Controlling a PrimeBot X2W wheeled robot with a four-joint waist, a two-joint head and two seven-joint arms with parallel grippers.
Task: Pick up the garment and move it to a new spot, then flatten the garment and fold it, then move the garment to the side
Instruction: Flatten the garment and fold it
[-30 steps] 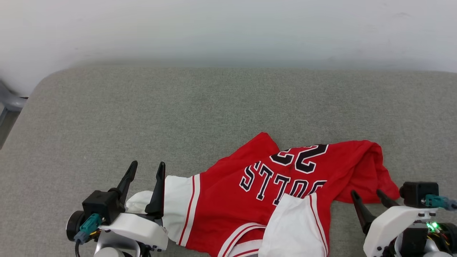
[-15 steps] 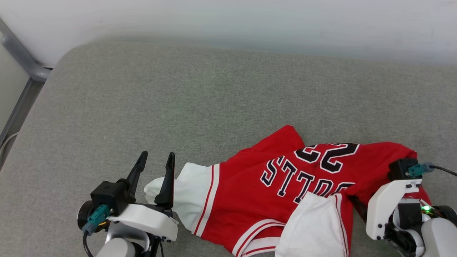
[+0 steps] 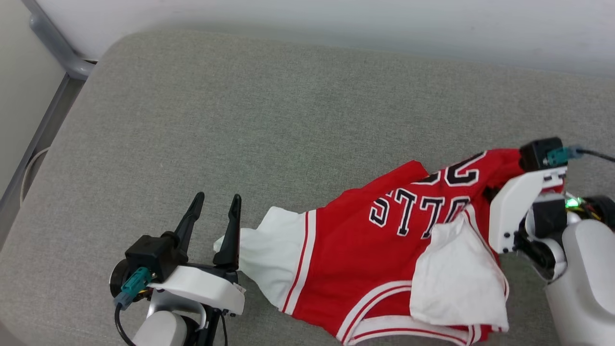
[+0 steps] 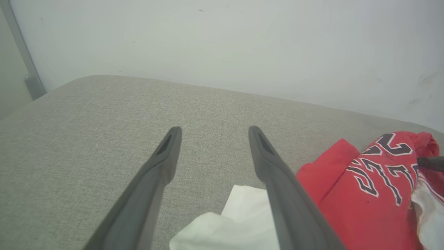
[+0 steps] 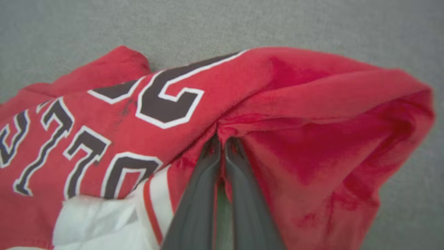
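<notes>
Grey fabric surface (image 3: 240, 120) runs back to a pale wall (image 3: 336, 19), and the garment (image 3: 384, 250) lies crumpled on its near right part, lettering up. Your right end effector (image 5: 222, 139) is pinched tight on a ridge of red cloth just past the number, at the garment's far right end. Your left end effector (image 3: 217, 196) stands wide and empty, with the white sleeve (image 3: 269, 245) right at its right-hand finger. The garment's long axis runs from that sleeve across to the right pinch. A lift from the right alone would likely drag the sleeve end, and your left arm is the nearer one to catch it.
</notes>
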